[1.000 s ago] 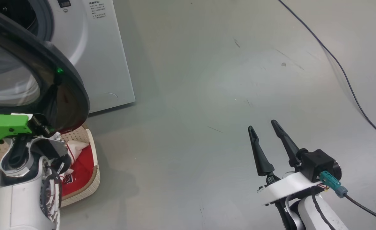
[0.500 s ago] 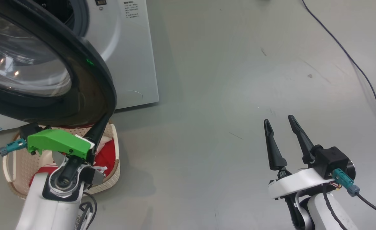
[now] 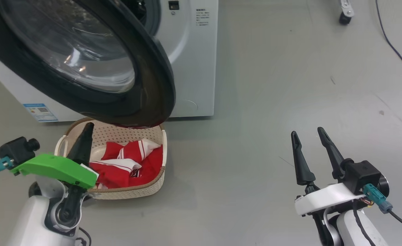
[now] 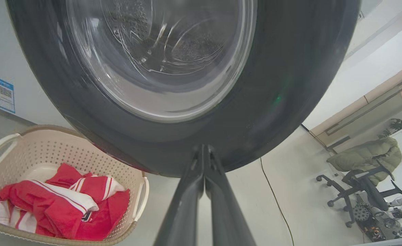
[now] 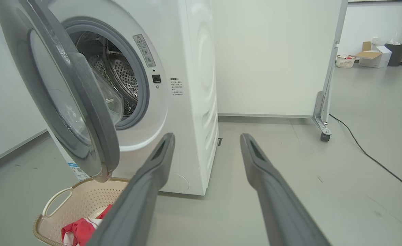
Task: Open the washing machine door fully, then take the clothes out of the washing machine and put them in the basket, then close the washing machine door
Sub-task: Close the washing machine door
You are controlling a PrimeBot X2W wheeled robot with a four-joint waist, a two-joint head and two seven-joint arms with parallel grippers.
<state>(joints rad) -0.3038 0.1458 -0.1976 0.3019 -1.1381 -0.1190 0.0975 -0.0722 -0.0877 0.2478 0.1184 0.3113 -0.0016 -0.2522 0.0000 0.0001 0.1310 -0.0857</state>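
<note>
The washing machine door point(image 3: 146, 85) stands partly open, its black rim and glass bowl point(image 4: 160, 61) hanging over the basket point(image 3: 126, 194). Behind it the white washing machine point(image 3: 190, 61) shows its steel drum point(image 5: 119, 75). The red and white clothes point(image 3: 129, 164) lie in the cream basket point(image 4: 51, 153). My left gripper point(image 3: 88, 125) is shut and empty, and its fingertips point(image 4: 203, 150) point up at the door's lower rim; whether they touch it I cannot tell. My right gripper point(image 3: 307, 131) hovers open and empty over the bare floor to the right, its fingers point(image 5: 160, 153) spread wide.
Grey floor spreads to the right of the machine. A black cable point(image 5: 368, 157) runs across it at the far right, near a white panel's caster wheel point(image 5: 324, 136). An office chair point(image 4: 361, 177) with a green jacket stands further off.
The whole head view has shifted, so the camera has moved. My left gripper stays shut and has moved level from the door's lower right rim to just below its bottom edge. The right gripper remains open.
</note>
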